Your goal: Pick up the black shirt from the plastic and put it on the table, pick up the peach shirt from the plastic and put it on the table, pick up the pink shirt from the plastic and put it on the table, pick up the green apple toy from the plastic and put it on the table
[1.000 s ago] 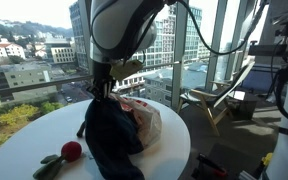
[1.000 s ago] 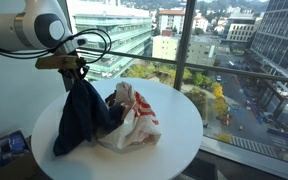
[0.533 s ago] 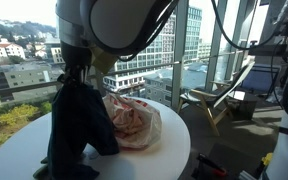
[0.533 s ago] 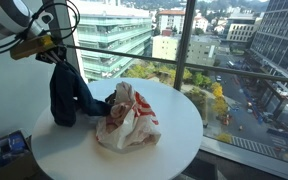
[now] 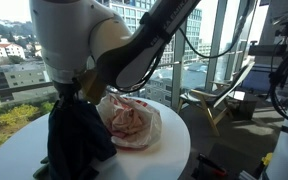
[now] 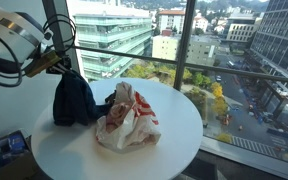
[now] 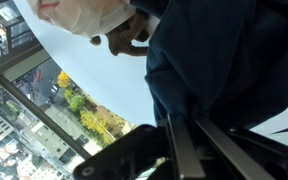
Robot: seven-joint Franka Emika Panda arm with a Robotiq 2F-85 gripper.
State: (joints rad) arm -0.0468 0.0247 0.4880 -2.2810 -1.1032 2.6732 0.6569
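Note:
My gripper (image 6: 61, 65) is shut on the top of the black shirt (image 6: 74, 100). The shirt hangs down with its lower folds resting on the white table (image 6: 174, 135), beside the plastic (image 6: 130, 118). In an exterior view the shirt (image 5: 79, 135) drapes under the arm, left of the plastic (image 5: 132, 122), which shows reddish tints. In the wrist view dark cloth (image 7: 234, 60) fills the space above my gripper (image 7: 189, 125), with the plastic (image 7: 84, 14) at the top. The peach shirt, pink shirt and green apple toy are hidden.
A small dark object (image 6: 109, 100) lies against the plastic, also seen in the wrist view (image 7: 134, 35). Tall windows ring the round table (image 5: 169, 150). A blue thing (image 6: 14, 143) sits low beside the table, and a wooden chair frame (image 5: 209, 100) stands beyond it.
The arm has carried the black shirt sideways away from the plastic toward the table's edge. The shirt now hangs clear of the bag with its bottom bunched on the table.

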